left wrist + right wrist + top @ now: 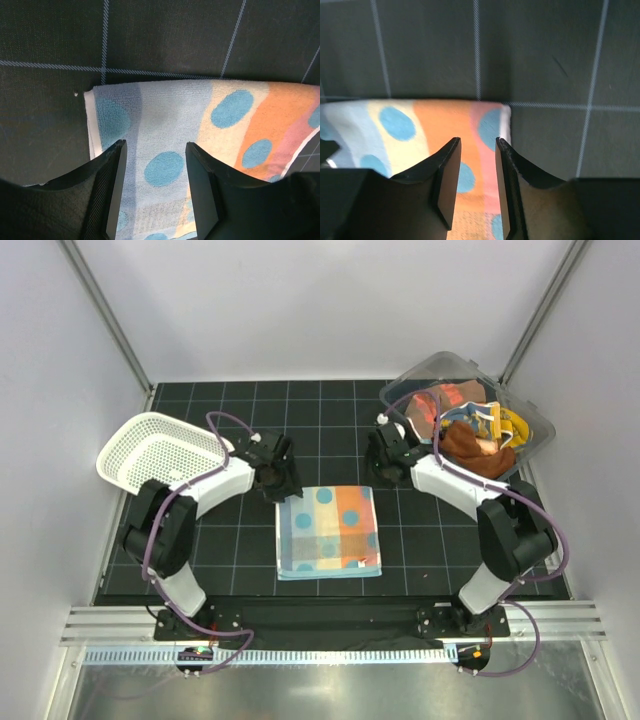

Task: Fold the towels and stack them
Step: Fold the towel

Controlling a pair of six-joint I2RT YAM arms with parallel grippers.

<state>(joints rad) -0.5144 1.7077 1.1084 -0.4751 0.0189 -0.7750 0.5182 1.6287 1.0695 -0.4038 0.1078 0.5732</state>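
Observation:
A spotted towel (328, 532), blue, yellow and orange, lies folded flat on the black mat between the arms. My left gripper (282, 482) hangs open over its far left corner; the left wrist view shows the towel (200, 120) between the spread fingers (115, 185). My right gripper (385, 465) hangs open over the far right corner; the right wrist view shows the towel's orange and pink part (445, 125) between its fingers (451, 175). More towels (470, 430), among them a rust-brown one (470, 445), lie heaped in the clear bin.
A white mesh basket (160, 450) stands at the far left of the mat. The clear plastic bin (440, 370) stands at the far right. White walls close in the mat on three sides.

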